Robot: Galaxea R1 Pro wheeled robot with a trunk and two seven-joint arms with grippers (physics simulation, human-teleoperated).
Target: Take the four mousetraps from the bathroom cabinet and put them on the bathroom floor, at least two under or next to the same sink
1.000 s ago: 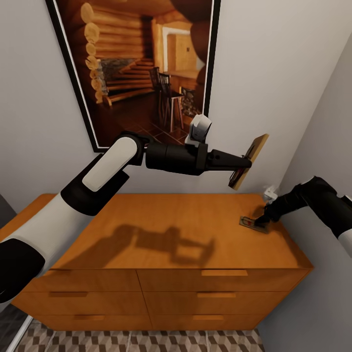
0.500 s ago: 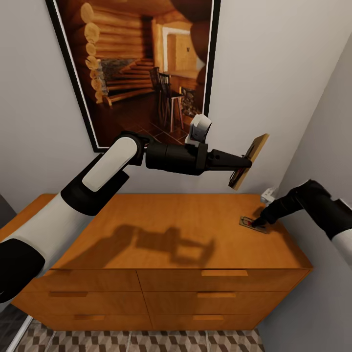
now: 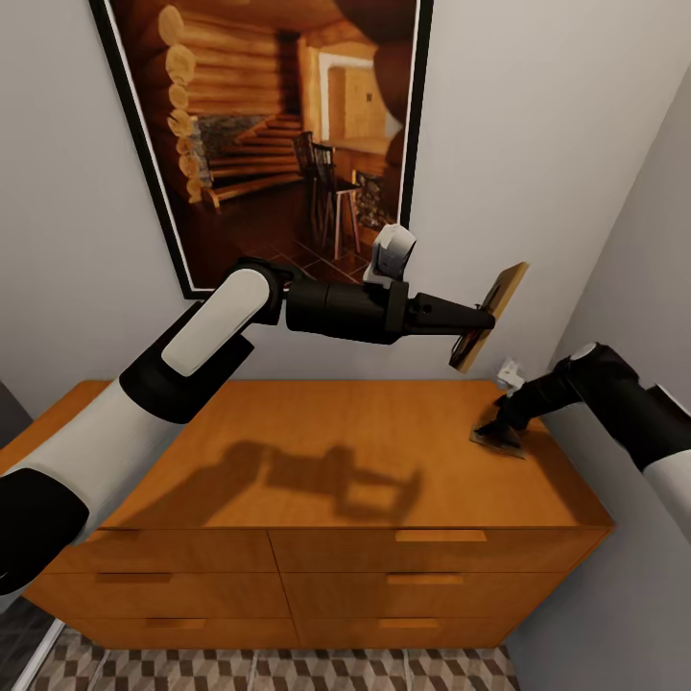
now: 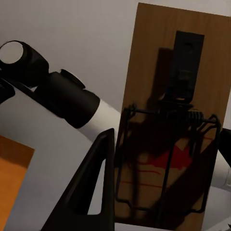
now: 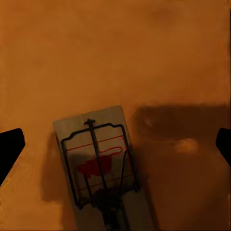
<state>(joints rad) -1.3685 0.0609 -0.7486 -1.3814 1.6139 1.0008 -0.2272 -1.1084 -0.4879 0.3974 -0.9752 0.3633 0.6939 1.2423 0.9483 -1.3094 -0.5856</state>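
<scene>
My left gripper [image 3: 477, 329] is shut on a mousetrap [image 3: 491, 315], holding it tilted on edge high above the orange-brown cabinet [image 3: 336, 451]. In the left wrist view that mousetrap [image 4: 168, 125] stands between the fingers [image 4: 98, 183], its wire and red print facing the camera. A second mousetrap [image 3: 499, 440] lies flat on the cabinet top near its right end. My right gripper [image 3: 499, 420] hovers just over it, pointing down. In the right wrist view the gripper [image 5: 117, 147] is open, with this mousetrap [image 5: 98, 166] lying between and below the spread fingertips [image 5: 9, 149].
A large framed picture [image 3: 278, 125] hangs on the back wall above the cabinet. A grey side wall [image 3: 633, 192] closes in tightly at the cabinet's right end. Cube-patterned bathroom floor tiles [image 3: 288, 667] show below the drawers. My right forearm [image 4: 62, 96] crosses the left wrist view.
My right arm has swung left and up, bringing its gripper over the mousetrap on the cabinet and partly covering it. The left arm and its mousetrap have stayed still.
</scene>
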